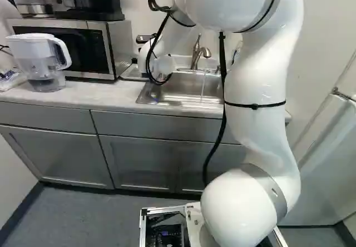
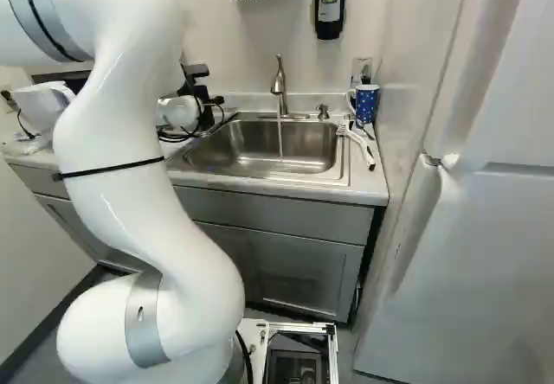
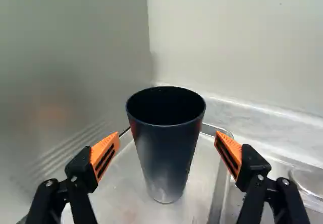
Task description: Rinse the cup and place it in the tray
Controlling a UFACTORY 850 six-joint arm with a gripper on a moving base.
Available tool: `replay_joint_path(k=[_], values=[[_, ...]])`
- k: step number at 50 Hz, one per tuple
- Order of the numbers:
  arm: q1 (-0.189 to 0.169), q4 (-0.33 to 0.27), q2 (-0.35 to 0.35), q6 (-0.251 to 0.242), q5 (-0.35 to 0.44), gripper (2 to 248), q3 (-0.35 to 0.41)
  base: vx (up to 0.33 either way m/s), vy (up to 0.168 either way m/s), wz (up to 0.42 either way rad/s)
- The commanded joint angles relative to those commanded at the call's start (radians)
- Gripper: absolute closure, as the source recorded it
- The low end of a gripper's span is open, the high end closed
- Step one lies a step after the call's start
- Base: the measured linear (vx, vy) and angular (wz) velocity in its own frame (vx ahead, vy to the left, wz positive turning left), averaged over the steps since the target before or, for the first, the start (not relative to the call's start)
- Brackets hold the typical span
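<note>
In the right base view my black gripper (image 2: pixel 202 90) shows partly beyond the white arm, left of the sink. The wrist view has the gripper (image 3: pixel 168 137) open, its orange pads apart on either side of a dark cup (image 3: pixel 165 153). Gaps show between the cup and both pads. The cup stands upright, mouth up, on a metal tray (image 3: pixel 118 183). In the left base view the tray (image 1: pixel 132 73) lies between microwave and sink; the cup cannot be made out there. Water (image 2: pixel 280 137) runs from the faucet (image 2: pixel 279 86) into the sink (image 2: pixel 260 150).
The microwave (image 1: pixel 111 44) stands close to the tray, with a water pitcher (image 1: pixel 41 63) farther left. A wall rises behind the tray. Right of the sink are a brush (image 2: pixel 359 142) and a blue dotted mug (image 2: pixel 366 105). A white fridge (image 2: pixel 467 246) stands at the far right.
</note>
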Motion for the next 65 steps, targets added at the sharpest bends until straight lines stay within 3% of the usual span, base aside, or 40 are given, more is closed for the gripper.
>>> replay_joint_path(k=[42,65], values=[[-0.002,0.000,0.068,0.000,0.000,3,-0.012,0.000,0.000,0.000],[-0.024,0.000,0.123,0.000,-0.013,3,0.002,0.000,0.000,0.000]])
